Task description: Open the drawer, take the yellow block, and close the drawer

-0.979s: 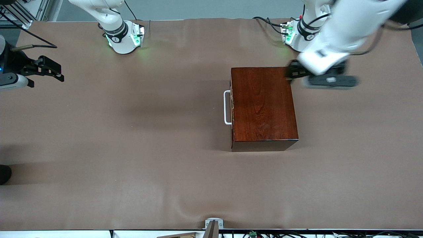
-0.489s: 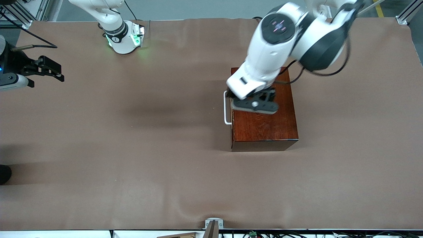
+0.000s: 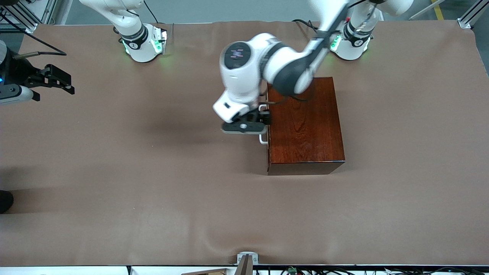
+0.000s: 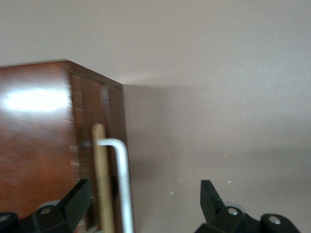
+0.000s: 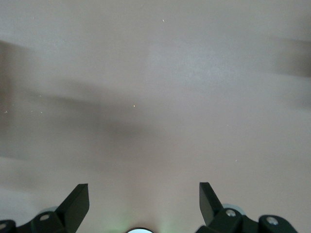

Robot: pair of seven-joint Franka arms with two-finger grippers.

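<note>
Brown cloth-covered table (image 3: 153, 172), wide and flat, under both arms.

Glossy mahogany-coloured rectangular wooden box (image 3: 303, 124) sits toward the left arm's end of the table, grain running along its top. Its dark reddish-brown drawer front (image 4: 99, 145) faces the right arm's end; the drawer looks pushed in, flush with the box, though the seam is blurred in the left wrist view.

White left arm reaches from its base across the box's farther corner and bends down in front of the drawer.

Right arm waits at the edge of the table at its own end; right gripper (image 3: 57, 81) hangs over bare cloth, black fingers (image 5: 77, 201) spread wide, nothing between them.

Left gripper (image 3: 250, 121) is still above the drawer front. Its black fingers (image 4: 77, 199) are spread apart, one above the box face, the other out over the cloth, with the handle below the gap between them. Contact with the handle cannot be made out.

White U-shaped bar handle (image 4: 121, 179) stands off the drawer front; only its two ends show in the front view, the rest is under the gripper.

Yellow block: not visible in any view.
</note>
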